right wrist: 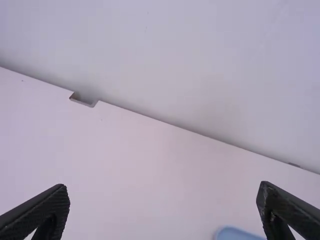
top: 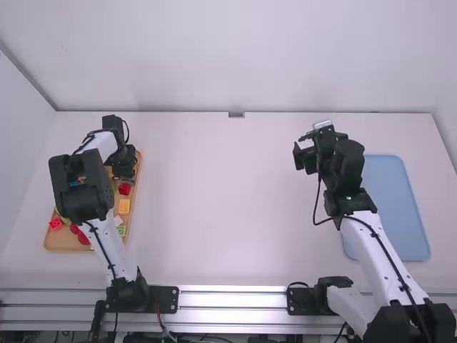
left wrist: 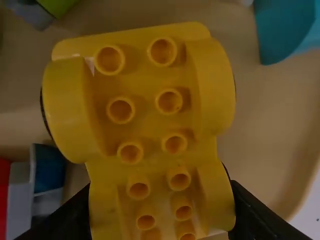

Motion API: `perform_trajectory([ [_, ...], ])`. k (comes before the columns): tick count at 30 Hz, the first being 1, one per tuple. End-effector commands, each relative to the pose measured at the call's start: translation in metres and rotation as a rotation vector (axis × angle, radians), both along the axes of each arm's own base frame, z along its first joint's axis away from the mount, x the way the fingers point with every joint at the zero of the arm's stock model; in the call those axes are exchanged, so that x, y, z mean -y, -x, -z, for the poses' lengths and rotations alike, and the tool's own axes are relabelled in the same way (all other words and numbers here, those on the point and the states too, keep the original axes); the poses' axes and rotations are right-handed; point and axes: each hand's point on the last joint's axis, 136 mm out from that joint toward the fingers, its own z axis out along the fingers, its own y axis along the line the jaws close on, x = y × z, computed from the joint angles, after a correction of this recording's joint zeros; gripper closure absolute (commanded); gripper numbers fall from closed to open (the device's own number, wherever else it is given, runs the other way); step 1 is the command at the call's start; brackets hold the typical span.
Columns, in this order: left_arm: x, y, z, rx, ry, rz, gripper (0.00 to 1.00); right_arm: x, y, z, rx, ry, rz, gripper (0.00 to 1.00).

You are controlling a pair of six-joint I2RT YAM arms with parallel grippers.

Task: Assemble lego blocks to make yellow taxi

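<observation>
White tbl point(top: 228, 207): L arm point(top: 89, 189) bent over tray point(top: 64, 241), jaws clenched on yellow base point(left wrist: 145, 95); R arm point(top: 375, 250) outstretched, jaws apart.

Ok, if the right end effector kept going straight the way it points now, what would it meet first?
Ahead of the right end effector, probably the white table, toward its far side. Depth is unclear, though, so it might pass over that and meet the back wall instead.

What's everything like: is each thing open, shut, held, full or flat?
Left gripper: shut on the yellow car base
Yellow car base: held, studs showing
Right gripper: wide open
Brown tray: holding toy blocks
Blue tray: lying flat
</observation>
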Motion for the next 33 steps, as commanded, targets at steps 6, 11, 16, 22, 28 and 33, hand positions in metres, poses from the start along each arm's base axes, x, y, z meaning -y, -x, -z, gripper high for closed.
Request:
perform_trajectory([
  [6,-0.004,0.001,-0.024,-0.063,-0.018,0.039,0.67,-0.002,-0.006,-0.018,0.035,-0.004,-0.002,0.01],
  [11,-0.003,-0.014,-0.062,-0.073,-0.074,0.250,0.73,-0.002,-0.006,-0.019,0.038,-0.005,-0.002,0.01],
  [16,0.021,-0.024,-0.087,-0.095,-0.132,0.515,0.82,-0.002,-0.006,-0.020,0.042,-0.005,-0.002,0.01],
  [22,0.048,-0.019,-0.109,-0.170,-0.284,0.739,0.80,-0.002,-0.006,-0.019,0.040,-0.006,-0.003,0.02],
  [28,0.129,-0.029,-0.120,-0.120,-0.336,1.373,0.90,-0.010,-0.005,-0.018,0.036,-0.009,-0.021,0.02],
  [33,0.214,-0.018,-0.096,-0.053,-0.305,1.853,0.98,-0.015,-0.004,-0.019,0.041,-0.004,-0.033,0.01],
])
